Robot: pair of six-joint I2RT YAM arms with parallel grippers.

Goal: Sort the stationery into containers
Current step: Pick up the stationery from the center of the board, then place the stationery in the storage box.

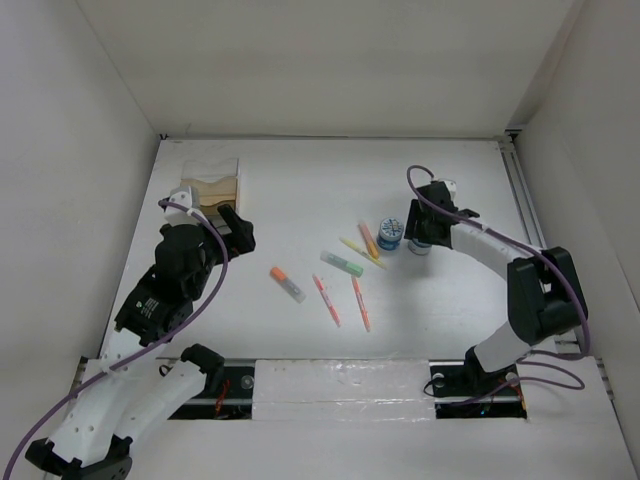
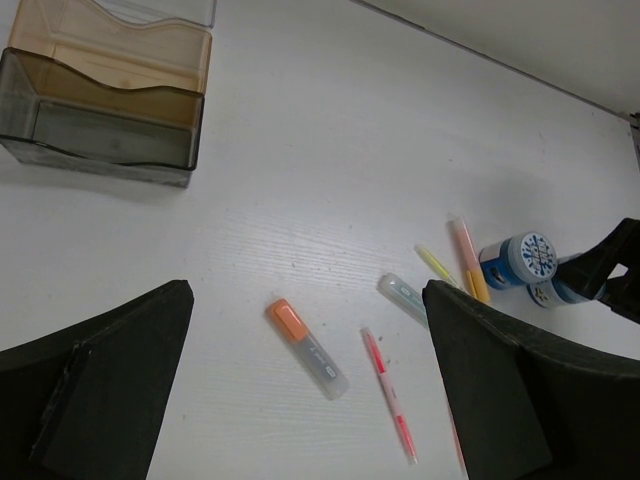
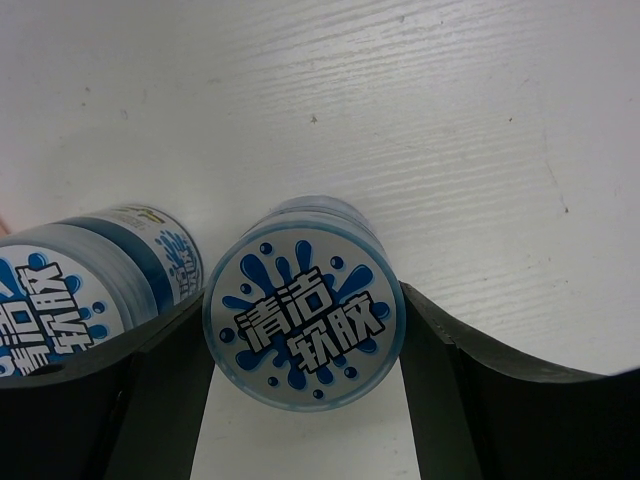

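Note:
The layered plastic organiser tray (image 1: 212, 185) stands at the back left; it also shows in the left wrist view (image 2: 100, 130). My left gripper (image 1: 235, 228) is open and empty, held above the table over an orange highlighter (image 2: 306, 347) and a pink-red pen (image 2: 388, 395). A light green highlighter (image 1: 341, 263), a pale yellow pen (image 1: 355, 247) and an orange pen (image 1: 369, 240) lie mid-table. My right gripper (image 3: 300, 335) is shut on one blue-and-white cylinder (image 3: 300, 312), fingers touching both its sides. The second cylinder (image 3: 80, 290) stands just left of it, also in the top view (image 1: 390, 234).
Another orange pen (image 1: 360, 303) lies nearest the front, beside the pink-red pen (image 1: 326, 299). White walls close in the table at the left, back and right. A metal rail (image 1: 525, 200) runs along the right edge.

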